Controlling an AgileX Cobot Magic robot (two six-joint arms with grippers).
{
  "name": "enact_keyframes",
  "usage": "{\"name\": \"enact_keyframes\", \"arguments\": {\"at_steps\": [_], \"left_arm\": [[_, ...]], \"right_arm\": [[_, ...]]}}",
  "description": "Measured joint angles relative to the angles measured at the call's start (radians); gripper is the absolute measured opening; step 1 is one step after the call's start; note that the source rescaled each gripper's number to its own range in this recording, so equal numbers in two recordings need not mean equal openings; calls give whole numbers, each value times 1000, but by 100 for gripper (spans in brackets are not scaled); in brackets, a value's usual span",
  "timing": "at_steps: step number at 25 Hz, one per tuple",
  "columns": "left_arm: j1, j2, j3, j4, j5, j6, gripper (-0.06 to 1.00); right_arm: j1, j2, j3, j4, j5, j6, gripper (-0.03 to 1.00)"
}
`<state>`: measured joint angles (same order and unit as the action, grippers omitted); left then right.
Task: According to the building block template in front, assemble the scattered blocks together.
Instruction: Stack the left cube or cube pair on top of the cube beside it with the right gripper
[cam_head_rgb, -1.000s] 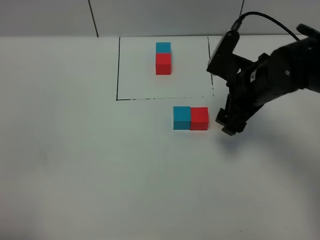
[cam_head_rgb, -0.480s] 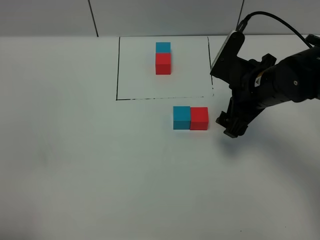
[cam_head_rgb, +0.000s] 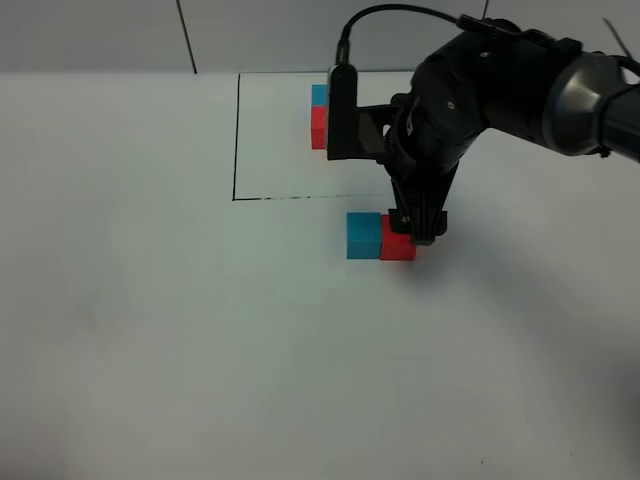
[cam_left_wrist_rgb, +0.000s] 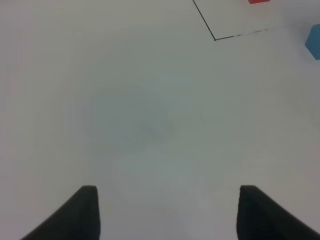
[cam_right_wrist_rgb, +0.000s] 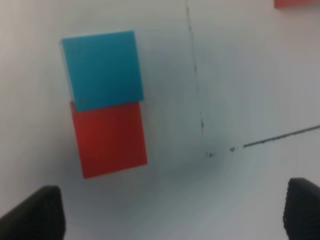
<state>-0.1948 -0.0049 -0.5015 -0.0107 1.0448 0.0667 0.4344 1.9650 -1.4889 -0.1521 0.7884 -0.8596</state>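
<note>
right gripper (cam_head_rgb: 414, 228) spread wide, seemingly above the red block (cam_head_rgb: 396, 248); left gripper (cam_left_wrist_rgb: 167, 210) empty, parted.

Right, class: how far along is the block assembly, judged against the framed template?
Done: the loose blue cube and red cube sit touching, side by side. In hand: nothing; the right gripper hovers over the red cube, fingers open. To do: probably turning the pair to match the template, where blue sits behind red.

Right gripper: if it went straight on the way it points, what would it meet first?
Likely the red cube, off-centre between the fingers of the open right gripper; depth is unclear, so possibly bare table beside it.
</note>
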Motion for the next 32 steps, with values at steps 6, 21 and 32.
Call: {"name": "enact_keyframes", "arguments": {"at_steps": [6, 21, 32], "left_arm": [[0, 0, 0, 0, 0, 0, 30], [0, 0, 0, 0, 0, 0, 30], [0, 0, 0, 0, 0, 0, 30]], "right_arm": [[8, 139, -128, 72, 68, -113, 76], [-23, 301, -189, 152, 97, -127, 76], [-23, 319, -192, 152, 110, -126, 0]]}}
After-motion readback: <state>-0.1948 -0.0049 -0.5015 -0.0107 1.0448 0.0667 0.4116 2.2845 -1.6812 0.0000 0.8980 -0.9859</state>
